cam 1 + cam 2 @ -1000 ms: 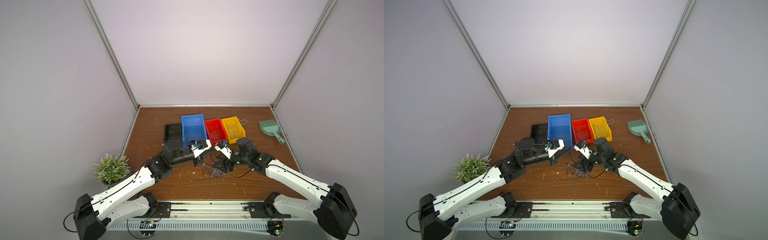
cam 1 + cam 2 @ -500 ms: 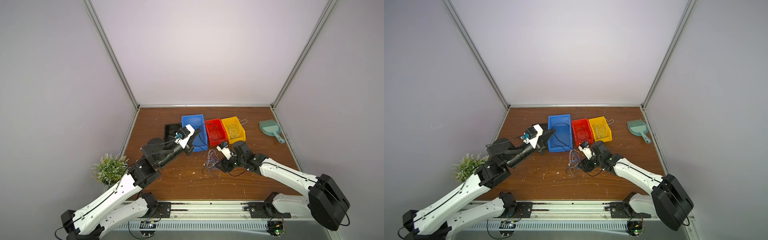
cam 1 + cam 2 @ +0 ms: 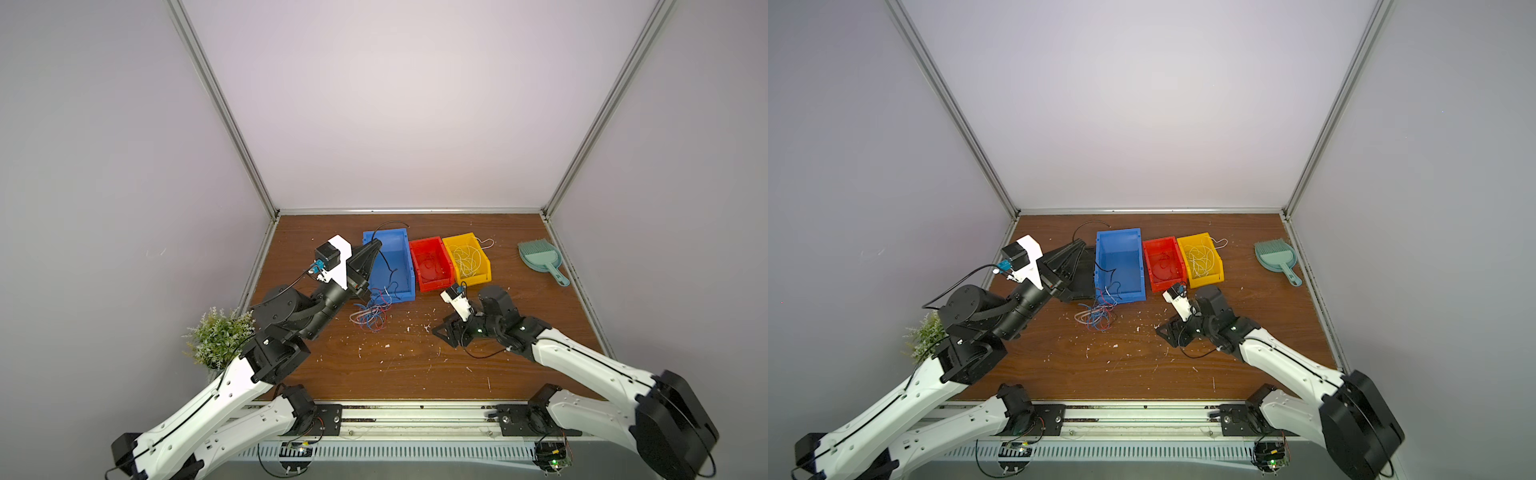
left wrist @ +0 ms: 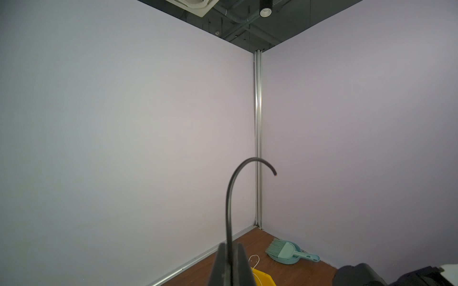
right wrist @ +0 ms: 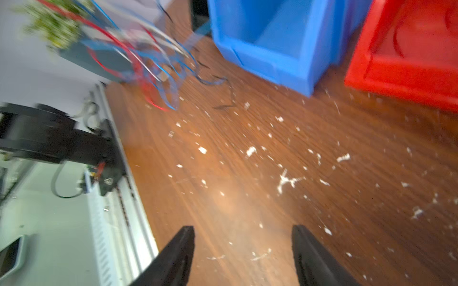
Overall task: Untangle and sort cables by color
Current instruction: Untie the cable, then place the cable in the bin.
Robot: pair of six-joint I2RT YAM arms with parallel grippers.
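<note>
Spanning the view, a wooden table carries coloured bins near its back edge. Above the back-left area, the left gripper pinches a black cable between closed jaws. The right gripper hovers low mid-table, its jaws spread wide and empty. Tangled blue, red and white cables hang before the blue bin.

Tangled cables — beside blue bin

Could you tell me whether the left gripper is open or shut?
Shut: in the left wrist view, the left gripper presses its black fingers together on a thin black cable curling out between them.
</note>
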